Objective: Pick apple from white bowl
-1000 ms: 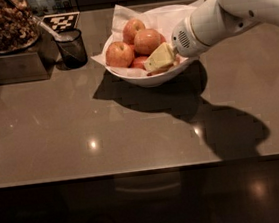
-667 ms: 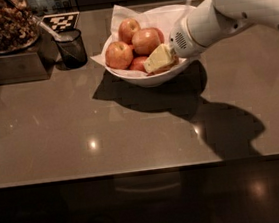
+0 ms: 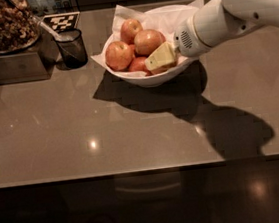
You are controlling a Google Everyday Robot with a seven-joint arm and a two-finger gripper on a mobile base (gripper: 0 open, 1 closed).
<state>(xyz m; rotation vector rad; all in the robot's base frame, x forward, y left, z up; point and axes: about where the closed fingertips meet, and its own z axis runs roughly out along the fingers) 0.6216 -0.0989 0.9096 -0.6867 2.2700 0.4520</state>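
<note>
The white bowl (image 3: 168, 76), lined with crumpled white paper, stands at the back middle of the counter and holds several apples. The apple (image 3: 148, 40), large, orange-red with a paler yellow side, lies in the middle of the pile. A smaller apple (image 3: 130, 29) lies behind it, another (image 3: 118, 55) to its left, and a deeper red one (image 3: 137, 65) low in front. My gripper (image 3: 155, 63), white, reaches in from the right over the bowl's front right rim. Its tip sits just below and right of the apple, beside the low red one.
A small dark glass cup (image 3: 72, 48) stands left of the bowl. A clear container (image 3: 13, 65) of brown food on a metal box is at the far left, with a checkered marker (image 3: 62, 21) behind the cup. The counter's front edge (image 3: 136, 171) runs across below. My white arm (image 3: 239, 11) crosses the upper right.
The arm has shifted only slightly. The gripper stays at the bowl's front right and the apples have shifted slightly.
</note>
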